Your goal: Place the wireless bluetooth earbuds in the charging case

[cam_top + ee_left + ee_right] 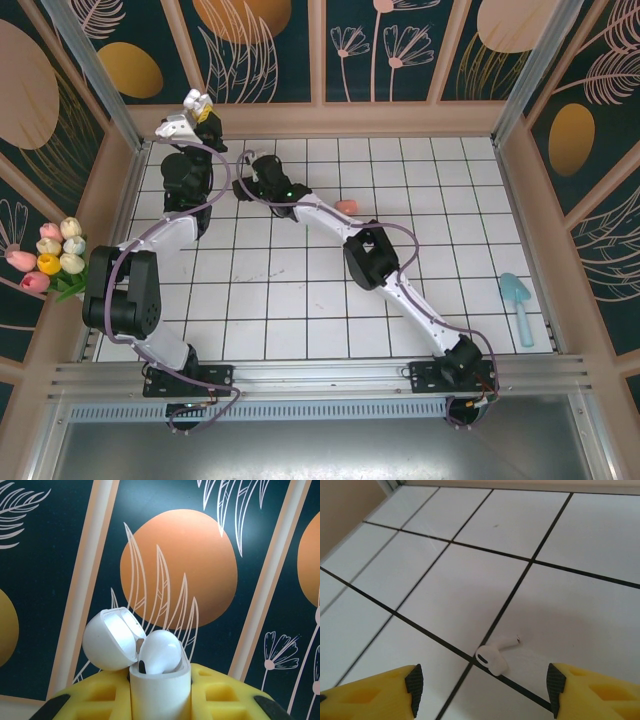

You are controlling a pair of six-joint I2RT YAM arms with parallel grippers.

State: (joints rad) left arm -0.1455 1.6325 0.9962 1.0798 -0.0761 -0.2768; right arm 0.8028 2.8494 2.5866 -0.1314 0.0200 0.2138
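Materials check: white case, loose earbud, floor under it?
charging case: looks like glossy white hard plastic, soft highlights on its open lid.
earbud: same smooth white plastic, metallic-looking stem tip.
floor: glossy white tiles, dark grout lines; ceramic or printed sheet, unclear.

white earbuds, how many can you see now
2 white earbuds. One sits in the open charging case held by the left gripper; the other lies on the tiled table by a grout line, ahead of the open right gripper. More may be hidden.
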